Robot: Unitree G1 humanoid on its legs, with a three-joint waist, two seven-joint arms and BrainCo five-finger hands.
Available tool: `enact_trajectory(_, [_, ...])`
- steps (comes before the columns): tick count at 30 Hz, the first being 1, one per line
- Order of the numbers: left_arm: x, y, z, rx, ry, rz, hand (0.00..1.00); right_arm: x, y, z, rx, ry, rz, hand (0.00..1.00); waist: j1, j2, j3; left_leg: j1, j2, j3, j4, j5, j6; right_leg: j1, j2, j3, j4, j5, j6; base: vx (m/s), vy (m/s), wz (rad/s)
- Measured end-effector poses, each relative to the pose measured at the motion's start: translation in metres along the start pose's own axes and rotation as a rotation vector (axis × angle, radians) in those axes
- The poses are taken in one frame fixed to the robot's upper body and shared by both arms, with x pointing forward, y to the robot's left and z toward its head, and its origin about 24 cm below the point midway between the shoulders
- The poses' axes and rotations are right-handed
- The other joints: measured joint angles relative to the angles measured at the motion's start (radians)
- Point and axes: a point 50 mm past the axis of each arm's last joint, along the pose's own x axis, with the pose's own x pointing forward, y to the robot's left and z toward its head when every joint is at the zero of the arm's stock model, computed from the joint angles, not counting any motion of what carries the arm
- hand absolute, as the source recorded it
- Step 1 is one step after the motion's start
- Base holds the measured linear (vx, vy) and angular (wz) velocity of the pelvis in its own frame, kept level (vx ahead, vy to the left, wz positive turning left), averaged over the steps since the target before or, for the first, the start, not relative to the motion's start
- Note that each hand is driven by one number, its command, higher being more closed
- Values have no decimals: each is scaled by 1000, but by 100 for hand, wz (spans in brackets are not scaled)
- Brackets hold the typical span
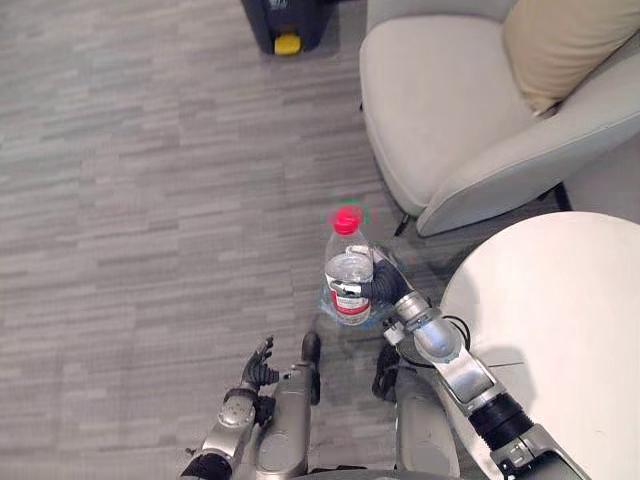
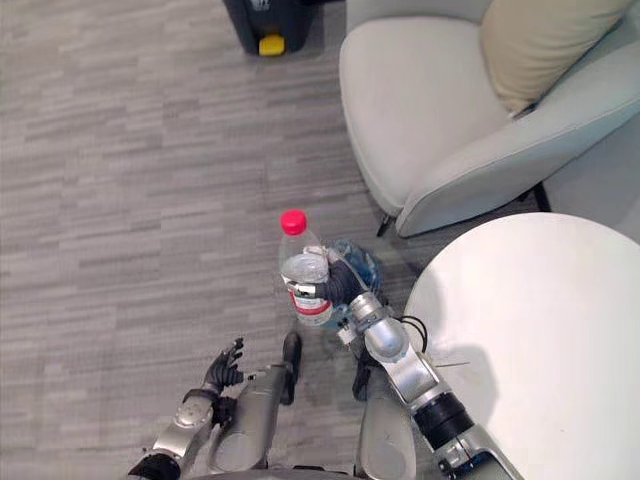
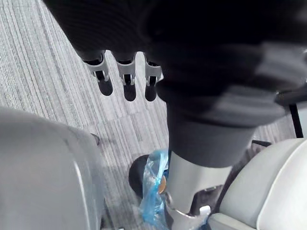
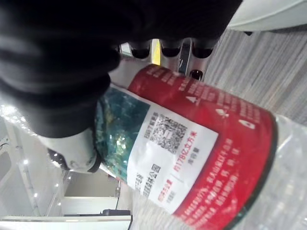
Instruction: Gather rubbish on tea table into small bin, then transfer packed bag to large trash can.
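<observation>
Grey carpet (image 1: 140, 180): stretching under everything, with no litter that can be picked out.
Pale armchair (image 1: 440, 110): sitting just beyond the table, out of the action.
White tea table (image 1: 570, 320): its visible top is showing no rubbish, so gathering is looking nearly done.
Dark can (image 1: 280, 15): waiting well apart at the far edge, yellow pedal (image 1: 287, 43) facing the robot; probably the bag's last stop.
Blue bag (image 2: 362, 262): peeking out under the bottle, likely lining the small bin.
Plastic bottle (image 1: 349, 275): riding upright, red cap up, apparently being lined up over the bag for dropping.
Right hand (image 1: 385, 288): fingers wrapping round the labelled middle, gripping it against slipping.
Left hand (image 1: 258, 365): hanging low, fingers loose, carrying nothing.
</observation>
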Motion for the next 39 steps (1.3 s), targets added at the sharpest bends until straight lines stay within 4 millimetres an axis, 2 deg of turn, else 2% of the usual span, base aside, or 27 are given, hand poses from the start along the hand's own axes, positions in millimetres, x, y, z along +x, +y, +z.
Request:
enact_trajectory(3, [10, -1, 28, -17, -95, 12, 0, 17, -6, 14, -41, -68, -21, 100, 12, 2, 24, -124, 16, 38, 85, -19, 18, -112, -17, 2, 70, -12, -4, -90, 18, 4])
enact_trajectory(8, [21, -4, 74, -80, -247, 25, 0, 46, -25, 24, -165, -95, -62, 100, 24, 4, 52, -319, 30, 57, 227, -47, 28, -283, -39, 7, 186, -34, -8, -72, 21, 6])
enact_trajectory(12, [24, -5, 93, -97, -308, 30, 0, 63, -42, 31, -257, -104, -94, 100, 27, 2, 83, -440, 30, 71, 288, -55, 38, -399, -57, 16, 247, -39, -7, -23, 17, 5])
enact_trajectory(15, [26, -4, 110, -105, -369, 33, 0, 72, -60, 28, -316, -74, -140, 100, 31, 3, 86, -539, 27, 71, 333, -55, 44, -494, -69, 20, 292, -44, -9, -11, 11, 3])
enact_trajectory(20, [30, -1, 138, -134, -450, 37, 0, 77, -92, 20, -358, 4, -243, 100, 49, 2, 92, -653, 26, 59, 384, -53, 45, -610, -76, 26, 356, -58, -12, -25, -16, 6])
enact_trajectory(25, [28, 1, 154, -153, -517, 41, 0, 74, -111, 10, -367, 72, -321, 100, 49, 1, 98, -723, 27, 46, 399, -44, 35, -677, -81, 21, 383, -62, -13, -31, -31, 4])
enact_trajectory(30, [27, 2, 160, -164, -537, 45, 0, 75, -116, 8, -356, 97, -363, 100, 45, -4, 98, -735, 27, 45, 401, -46, 30, -687, -82, 19, 384, -65, -12, -31, -18, 5])
enact_trajectory(31, [24, 3, 170, -169, -580, 54, 0, 77, -127, 12, -332, 94, -440, 100, 52, -9, 99, -784, 32, 69, 403, -30, 50, -739, -87, 25, 393, -62, -16, -62, -15, 5])
enact_trajectory(32, [25, 4, 169, -166, -575, 57, 0, 77, -128, 10, -332, 103, -440, 100, 52, -10, 100, -784, 33, 69, 408, -30, 50, -738, -88, 27, 395, -62, -16, -63, -14, 3])
enact_trajectory(33, [25, 4, 169, -166, -576, 57, 0, 77, -128, 9, -332, 108, -445, 0, 51, -10, 100, -784, 36, 71, 412, -30, 50, -737, -87, 29, 396, -62, -16, -73, -19, -2])
enact_trajectory(39, [25, 6, 169, -178, -576, 68, 0, 77, -135, 13, -319, 94, -493, 0, 51, -10, 100, -777, 43, 76, 408, -30, 50, -735, -85, 31, 394, -64, -12, -74, -16, -1])
